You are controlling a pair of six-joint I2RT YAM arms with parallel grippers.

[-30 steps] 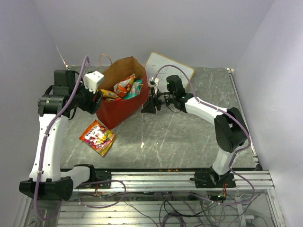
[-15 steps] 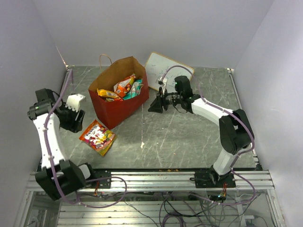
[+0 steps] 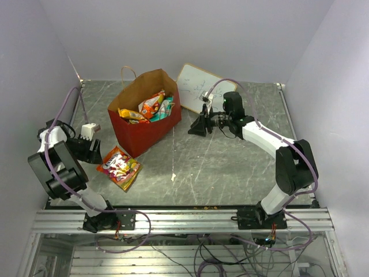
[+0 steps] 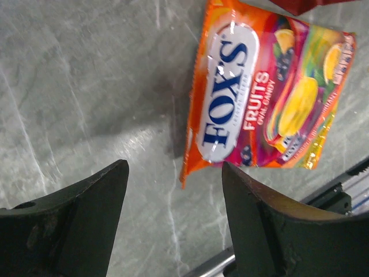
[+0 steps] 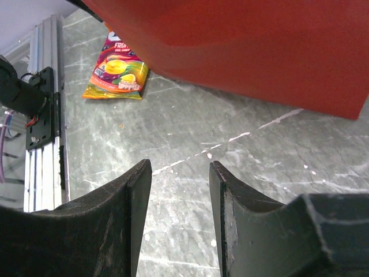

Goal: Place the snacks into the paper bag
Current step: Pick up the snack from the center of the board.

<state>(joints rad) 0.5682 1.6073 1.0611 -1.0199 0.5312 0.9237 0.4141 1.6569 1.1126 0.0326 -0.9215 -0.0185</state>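
Note:
The red paper bag (image 3: 147, 130) stands upright at the back left of the table, brown inside, with several snacks (image 3: 151, 106) showing in its mouth. One orange candy packet (image 3: 119, 167) (image 4: 265, 92) lies flat in front of the bag's left corner. My left gripper (image 3: 92, 149) (image 4: 176, 173) hangs low just left of that packet, open and empty. My right gripper (image 3: 199, 127) (image 5: 179, 170) is right of the bag, apart from its red wall (image 5: 242, 52), open with nothing between its fingers.
A white writing board (image 3: 202, 85) leans at the back, right of the bag. The aluminium rail (image 3: 184, 218) runs along the table's near edge. Purple walls close in on three sides.
My left arm has swung away from the bag's left side, down and leftward, ending beside the orange packet. My right gripper has drawn back rightward from the bag.

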